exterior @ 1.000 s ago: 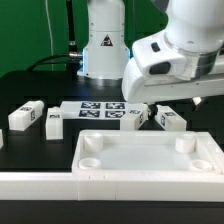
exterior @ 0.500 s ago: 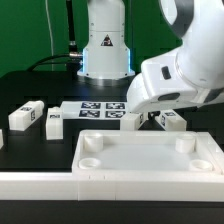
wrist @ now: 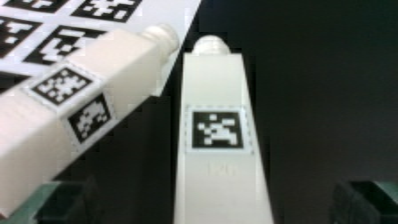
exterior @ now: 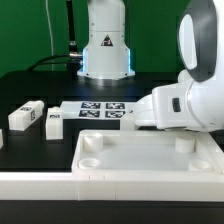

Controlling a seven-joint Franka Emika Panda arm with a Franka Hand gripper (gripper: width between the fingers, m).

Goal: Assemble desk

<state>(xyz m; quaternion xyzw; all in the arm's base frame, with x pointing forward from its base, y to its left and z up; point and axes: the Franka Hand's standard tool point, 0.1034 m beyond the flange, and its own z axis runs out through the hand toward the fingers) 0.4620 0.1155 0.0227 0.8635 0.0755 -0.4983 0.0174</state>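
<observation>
Wrist view looks along a white block leg (wrist: 217, 120) lying lengthwise on the black table (wrist: 302, 80), its square tag facing the camera. The gripper (wrist: 214, 205) is spread wide, with one dark fingertip (wrist: 63, 205) on either side of this leg and a clear gap at each, so it grips nothing. This straddle looks like lining up for a grasp across the leg's narrow width. A second leg (wrist: 80, 90) lies tilted just beside the first, near the marker board (wrist: 71, 20), so a closing finger would likely have little room on that side. In the exterior view, the arm (exterior: 190, 100) reaches low at three o'clock and hides the gripper and one of those legs. The desk slab (exterior: 150, 158) lies rim up at five o'clock with its corner sockets exposed, presumably to receive the legs. A third leg (exterior: 22, 116) and a fourth leg (exterior: 52, 122) lie at nine o'clock, apart from the slab; no leg appears fitted.
</observation>
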